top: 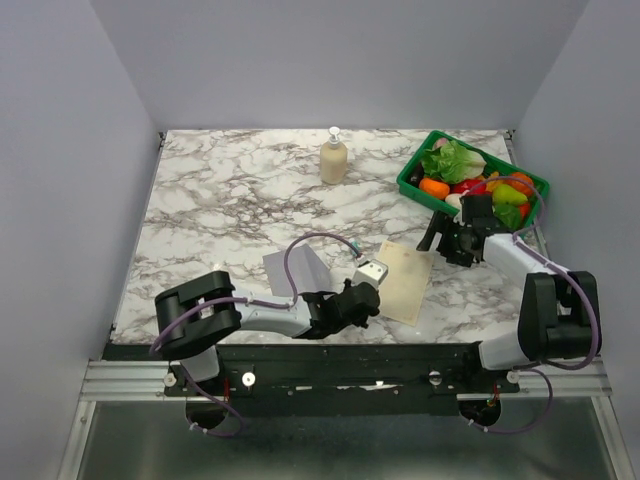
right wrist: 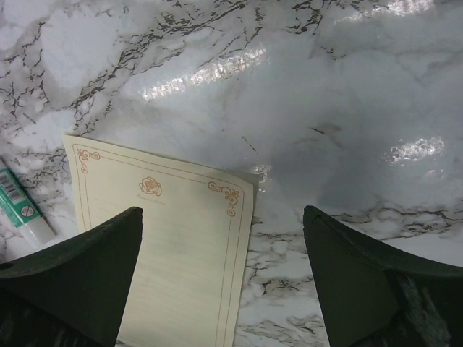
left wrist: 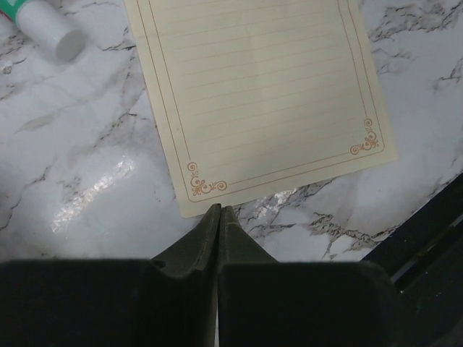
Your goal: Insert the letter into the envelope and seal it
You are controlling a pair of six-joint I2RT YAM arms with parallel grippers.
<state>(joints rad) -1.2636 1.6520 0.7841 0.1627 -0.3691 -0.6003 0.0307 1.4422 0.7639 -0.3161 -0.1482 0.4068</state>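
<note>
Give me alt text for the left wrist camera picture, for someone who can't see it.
A cream lined letter with an orange scroll border lies flat on the marble table, its near edge just ahead of the left gripper, which is shut on nothing. A white tube with a green label lies at top left.

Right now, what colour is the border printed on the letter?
Orange-brown, a thin line with scrolled corners on the cream letter; clearest in the left wrist view.
</note>
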